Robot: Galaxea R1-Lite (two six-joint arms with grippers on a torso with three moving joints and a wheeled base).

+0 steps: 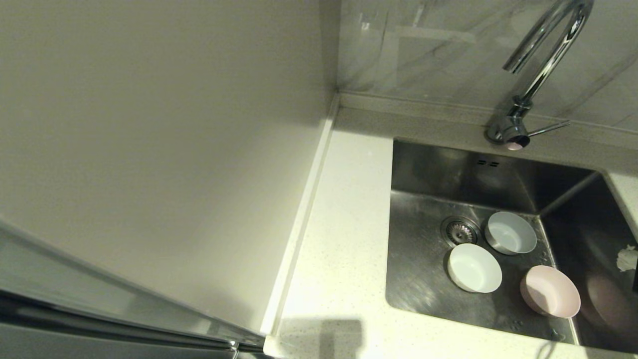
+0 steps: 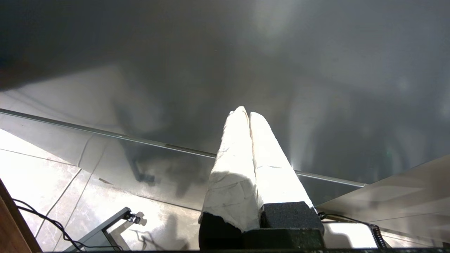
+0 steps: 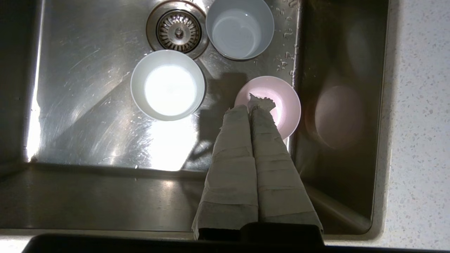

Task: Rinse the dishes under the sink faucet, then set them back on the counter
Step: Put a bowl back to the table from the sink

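Right gripper, fingers together, hangs over the pink bowl in the steel sink.

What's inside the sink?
Three small bowls sit in the sink: a white bowl, a grey-blue bowl and a pink bowl, beside the drain. The right gripper, shut, covers part of the pink one.

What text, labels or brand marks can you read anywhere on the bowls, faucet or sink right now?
None. The pink bowl, white bowl and grey-blue bowl are plain; the faucet, sink and counter show no readable marks.
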